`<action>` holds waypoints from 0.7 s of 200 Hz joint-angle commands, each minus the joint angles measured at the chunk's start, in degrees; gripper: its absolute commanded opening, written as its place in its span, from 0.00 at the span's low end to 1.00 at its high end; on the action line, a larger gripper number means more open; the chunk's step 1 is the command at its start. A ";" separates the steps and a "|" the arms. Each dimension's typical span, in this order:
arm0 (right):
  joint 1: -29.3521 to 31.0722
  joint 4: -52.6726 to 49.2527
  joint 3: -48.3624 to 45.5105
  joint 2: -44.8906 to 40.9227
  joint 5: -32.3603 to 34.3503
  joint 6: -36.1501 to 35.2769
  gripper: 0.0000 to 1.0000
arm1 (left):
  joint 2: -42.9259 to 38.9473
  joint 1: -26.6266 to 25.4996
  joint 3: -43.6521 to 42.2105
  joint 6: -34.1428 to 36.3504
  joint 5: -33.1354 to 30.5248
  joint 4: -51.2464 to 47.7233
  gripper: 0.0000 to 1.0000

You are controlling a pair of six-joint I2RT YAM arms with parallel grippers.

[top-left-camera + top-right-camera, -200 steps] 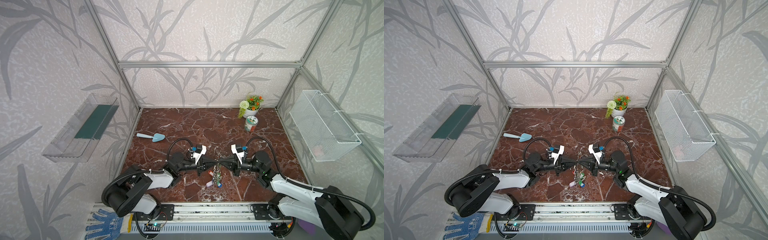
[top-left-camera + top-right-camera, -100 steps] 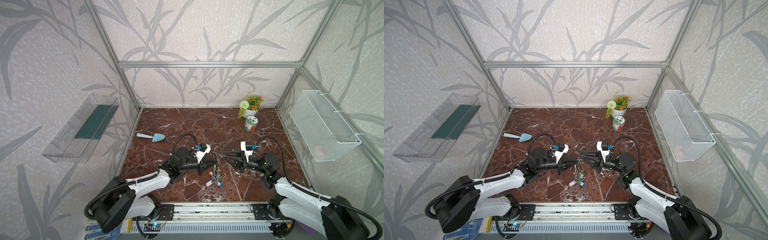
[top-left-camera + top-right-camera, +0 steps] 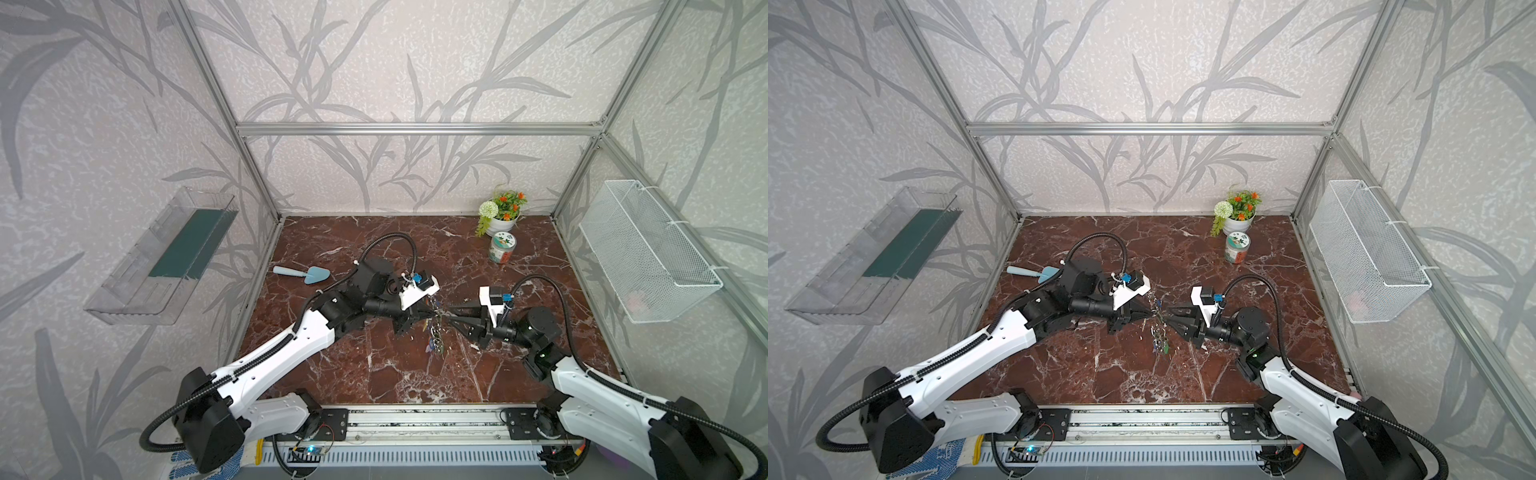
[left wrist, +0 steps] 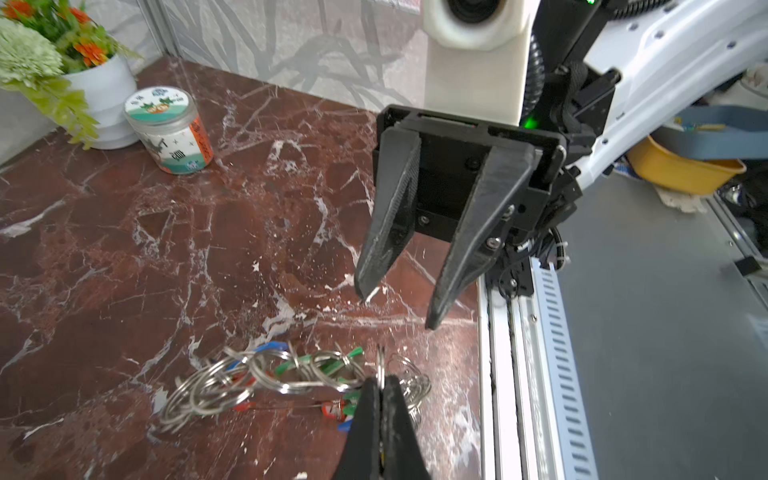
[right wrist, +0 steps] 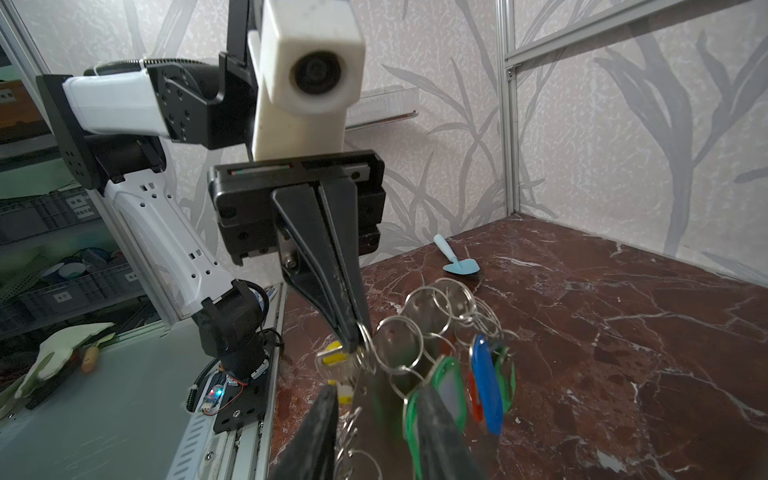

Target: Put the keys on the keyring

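My right hand (image 4: 397,309) has just opened, backing off to 3 o'clock of the thin grey metal keyring (image 4: 380,363). My left hand (image 5: 355,340) stays clamped on it; the silvery yellow-tagged keys (image 5: 332,359) dangle there, seemingly threaded.

Both arms reach in from the near rail and meet tip to tip near the middle. The left arm (image 3: 291,349) stretches forward at a slant, its wrist roughly level, and the left pincer (image 3: 432,311) has its jaws pressed tight together. The right arm (image 3: 590,386) is bent at the elbow. The right pincer (image 4: 399,309) faces the left one with its jaws parted, the tips just apart from it.
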 commanded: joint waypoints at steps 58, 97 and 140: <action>1.19 -1.01 1.23 0.22 -1.20 -2.14 0.33 | 9.19 0.11 18.39 19.46 1.15 -27.72 0.00; 1.68 0.90 1.33 1.49 -2.54 -0.98 0.33 | 13.31 0.04 23.72 21.14 1.70 -31.96 0.00; 1.95 1.59 1.44 1.83 -2.20 -0.85 0.32 | 15.84 -0.36 25.72 20.86 2.51 -31.36 0.00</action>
